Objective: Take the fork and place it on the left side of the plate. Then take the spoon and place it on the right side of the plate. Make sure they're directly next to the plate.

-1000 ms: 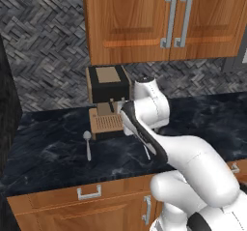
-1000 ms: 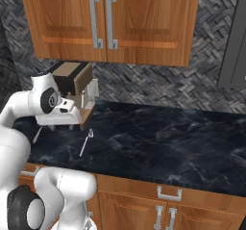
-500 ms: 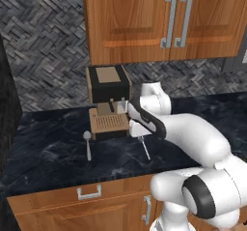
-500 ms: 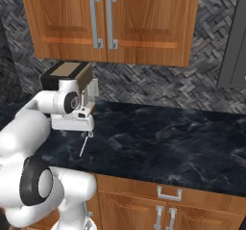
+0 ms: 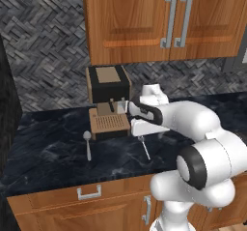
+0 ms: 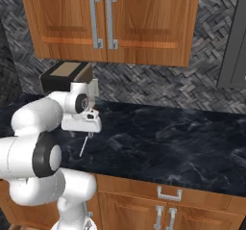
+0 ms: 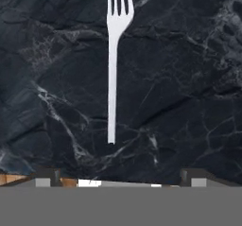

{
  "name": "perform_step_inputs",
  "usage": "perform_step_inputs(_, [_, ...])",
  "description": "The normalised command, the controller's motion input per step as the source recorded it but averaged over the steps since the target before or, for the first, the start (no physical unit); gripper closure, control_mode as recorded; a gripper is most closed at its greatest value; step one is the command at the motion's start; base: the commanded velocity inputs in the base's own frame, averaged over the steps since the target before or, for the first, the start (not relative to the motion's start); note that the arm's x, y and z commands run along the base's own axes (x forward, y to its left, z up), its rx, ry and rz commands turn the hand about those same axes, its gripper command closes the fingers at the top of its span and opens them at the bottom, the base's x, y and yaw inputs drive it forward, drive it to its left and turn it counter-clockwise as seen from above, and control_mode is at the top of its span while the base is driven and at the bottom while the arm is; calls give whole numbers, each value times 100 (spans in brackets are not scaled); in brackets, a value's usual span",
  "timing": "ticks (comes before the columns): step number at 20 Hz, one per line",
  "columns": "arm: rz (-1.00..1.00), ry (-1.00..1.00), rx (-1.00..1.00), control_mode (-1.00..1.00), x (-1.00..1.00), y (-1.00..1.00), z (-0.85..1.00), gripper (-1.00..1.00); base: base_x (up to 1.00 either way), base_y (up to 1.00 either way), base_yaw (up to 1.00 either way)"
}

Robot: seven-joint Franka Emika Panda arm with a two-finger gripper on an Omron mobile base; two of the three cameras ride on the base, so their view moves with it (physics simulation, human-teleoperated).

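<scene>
The fork point(image 5: 144, 148) lies flat on the dark marble counter, its tines pointing toward the back wall. In the hand view the fork point(image 7: 112, 73) runs straight up the middle with its tines at the top. My gripper point(image 5: 139, 134) hangs just above the fork's tined end, pointing down and touching nothing. It is open, and its two fingertips point(image 7: 45, 176) stand wide apart at the bottom of the hand view. The spoon point(image 5: 88, 145) lies to the left of the fork, bowl toward the back. From the right base view the fork point(image 6: 84, 143) pokes out below the hand. The plate is out of view.
A black and tan coffee machine point(image 5: 108, 99) stands on the counter right behind the gripper, with its wooden drip tray point(image 5: 109, 122) close to the hand. Wooden cabinets point(image 5: 164, 20) hang overhead. The counter point(image 6: 182, 147) stretches bare to the right.
The arm's elbow has swung out to the right, and the hand has dropped a little lower over the fork. Fork and spoon have not moved.
</scene>
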Motion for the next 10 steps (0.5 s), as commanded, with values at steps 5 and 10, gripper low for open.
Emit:
perform_step_inputs(5, [-2,5,0,-100,42,1,-41,-100,0,0,0])
perform_step_inputs(10, [-1,6,0,-100,27,0,-38,-100,0,0,0])
